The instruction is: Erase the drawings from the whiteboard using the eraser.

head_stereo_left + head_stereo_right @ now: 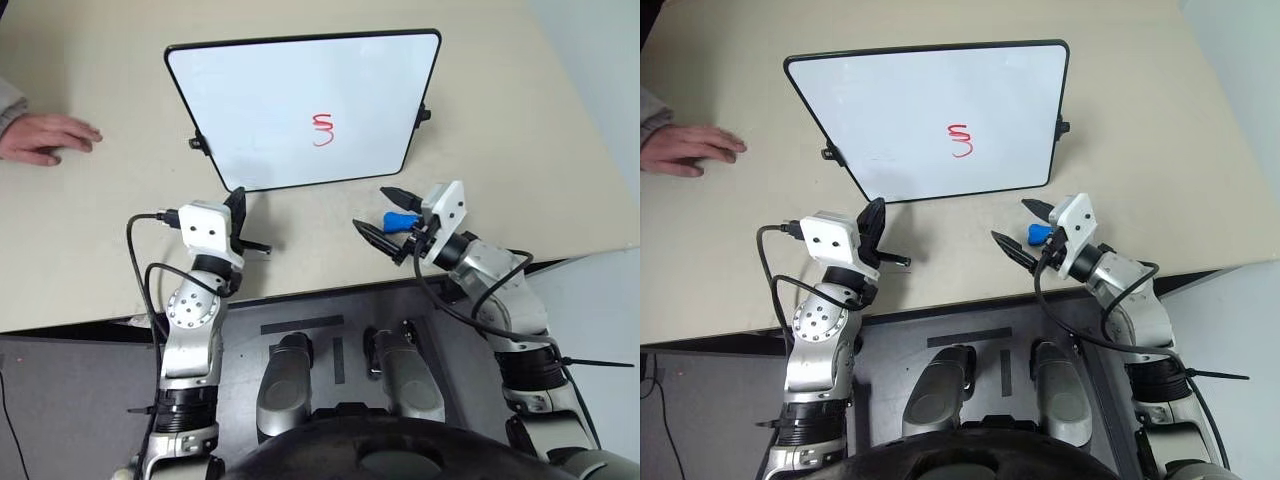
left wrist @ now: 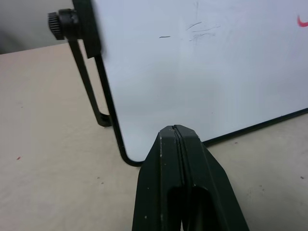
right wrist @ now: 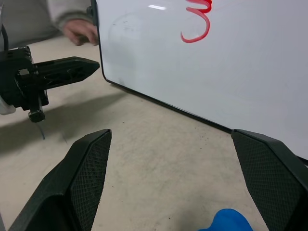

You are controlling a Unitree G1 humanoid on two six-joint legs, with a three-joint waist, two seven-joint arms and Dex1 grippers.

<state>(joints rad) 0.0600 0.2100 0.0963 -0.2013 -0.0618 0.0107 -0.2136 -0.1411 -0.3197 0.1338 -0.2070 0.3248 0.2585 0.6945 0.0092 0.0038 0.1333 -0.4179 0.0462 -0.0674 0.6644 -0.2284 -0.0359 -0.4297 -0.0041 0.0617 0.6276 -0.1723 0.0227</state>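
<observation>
The whiteboard (image 1: 270,90) stands tilted on the beige table, black-framed, with the red squiggle drawings (image 1: 322,130) right of its middle. My left gripper (image 1: 238,197) is shut and empty, its tip just in front of the board's near left corner (image 2: 127,161). My right gripper (image 1: 371,209) is open in front of the board's near right corner, pointing left. The blue eraser (image 1: 400,219) sits between its fingers near their base; in the right wrist view the eraser (image 3: 225,220) touches neither finger (image 3: 89,163).
A person's hand (image 1: 45,135) rests on the table at the far left. A black side clip (image 2: 62,24) and leg stick out from the board's left edge. The table's front edge (image 1: 300,295) runs just behind both wrists.
</observation>
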